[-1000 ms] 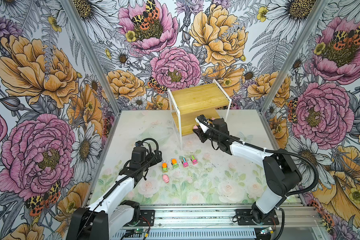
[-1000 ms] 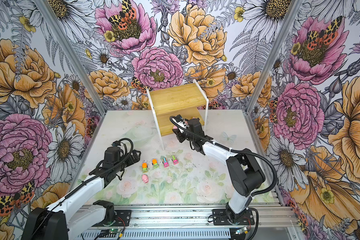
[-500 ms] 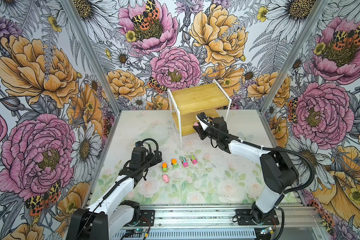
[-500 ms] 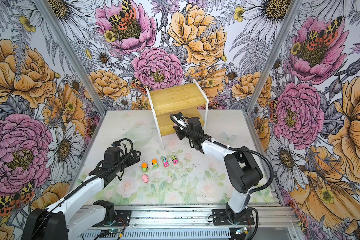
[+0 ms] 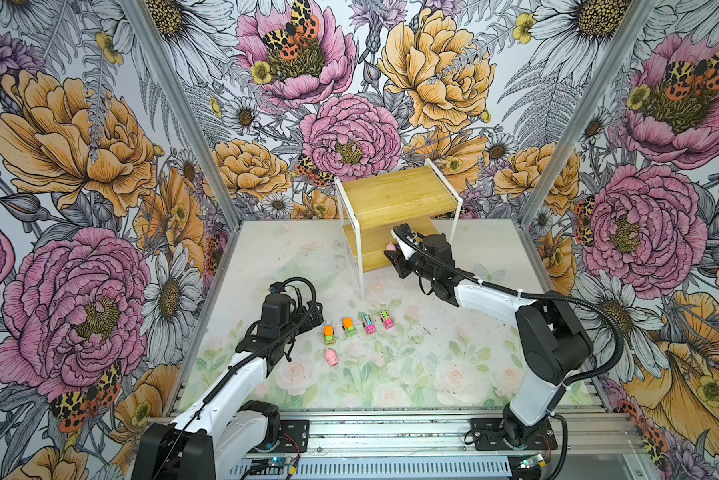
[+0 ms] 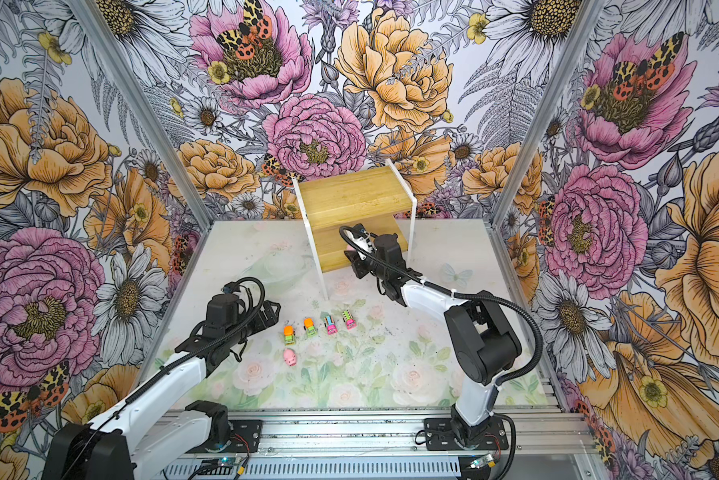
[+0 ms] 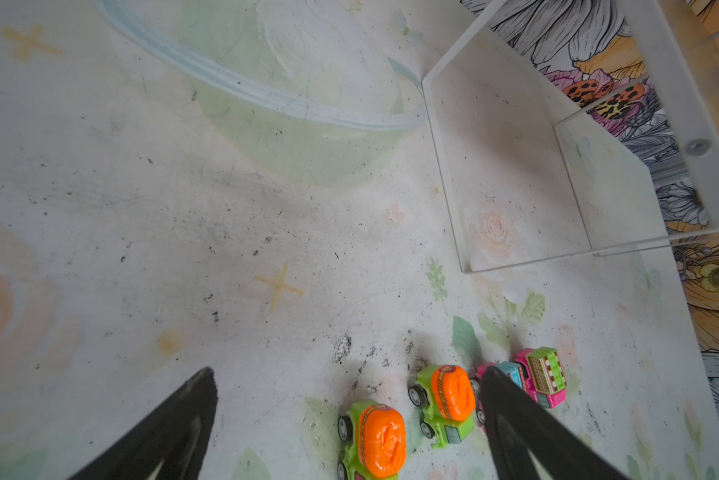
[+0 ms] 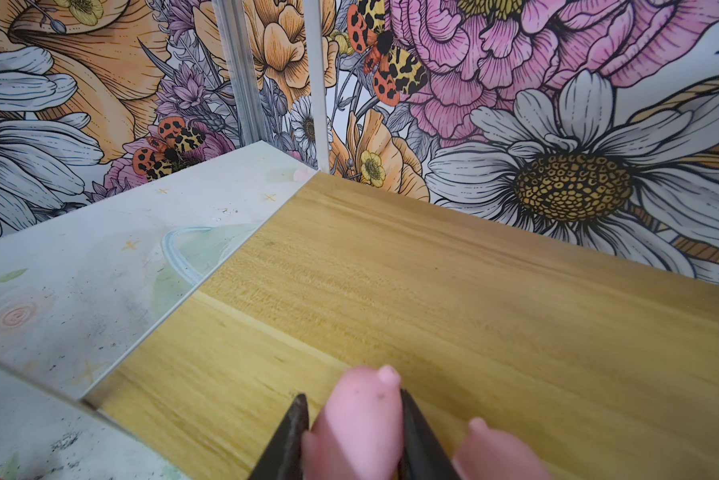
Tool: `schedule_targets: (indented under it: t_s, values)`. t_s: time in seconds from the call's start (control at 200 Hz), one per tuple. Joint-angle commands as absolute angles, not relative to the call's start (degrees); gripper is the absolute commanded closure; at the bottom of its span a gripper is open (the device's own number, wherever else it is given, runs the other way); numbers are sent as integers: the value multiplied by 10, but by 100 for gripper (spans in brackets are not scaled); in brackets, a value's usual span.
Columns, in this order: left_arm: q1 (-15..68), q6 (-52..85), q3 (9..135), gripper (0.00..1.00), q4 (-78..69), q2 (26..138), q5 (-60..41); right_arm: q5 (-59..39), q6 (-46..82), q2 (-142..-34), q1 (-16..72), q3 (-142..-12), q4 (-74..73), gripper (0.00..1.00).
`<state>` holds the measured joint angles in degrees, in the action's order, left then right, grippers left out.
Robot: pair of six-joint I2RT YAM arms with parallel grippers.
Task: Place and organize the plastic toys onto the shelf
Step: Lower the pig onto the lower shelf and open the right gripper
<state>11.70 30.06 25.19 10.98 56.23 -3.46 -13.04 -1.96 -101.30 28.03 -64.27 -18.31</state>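
Observation:
My right gripper (image 8: 352, 395) is shut on a pink pig (image 8: 360, 419) just above the shelf's lower board (image 8: 432, 291); a second pink pig (image 8: 499, 453) lies on the board beside it. In both top views that gripper (image 5: 393, 251) (image 6: 351, 253) reaches into the shelf (image 5: 395, 195) (image 6: 349, 195) under the upper board. Two orange-topped green trucks (image 5: 329, 334) (image 5: 349, 326), two pink trucks (image 5: 368, 324) (image 5: 387, 320) and a pink pig (image 5: 331, 357) stand on the table. My left gripper (image 7: 348, 370) (image 5: 314, 313) hangs open and empty left of the trucks.
A faint pale green bowl shape (image 5: 316, 266) lies on the mat left of the shelf's white leg (image 5: 360, 270). Flowered walls close in the table on three sides. A metal rail (image 5: 391, 432) carrying both arm bases runs along the front edge.
My right gripper has carried the pig a little farther in over the lower board. The left arm and the toys on the table have not moved.

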Motion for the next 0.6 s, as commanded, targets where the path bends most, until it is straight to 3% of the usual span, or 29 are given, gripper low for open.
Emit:
schedule_targets:
  t_s: [0.0, 0.595]
  values:
    - [110, 292, 263, 1, 114, 552, -24, -120, -11, -1027, 276, -646, -191, 62]
    - [109, 291, 260, 1, 116, 548, -24, -114, -11, -1005, 275, -622, -202, 44]
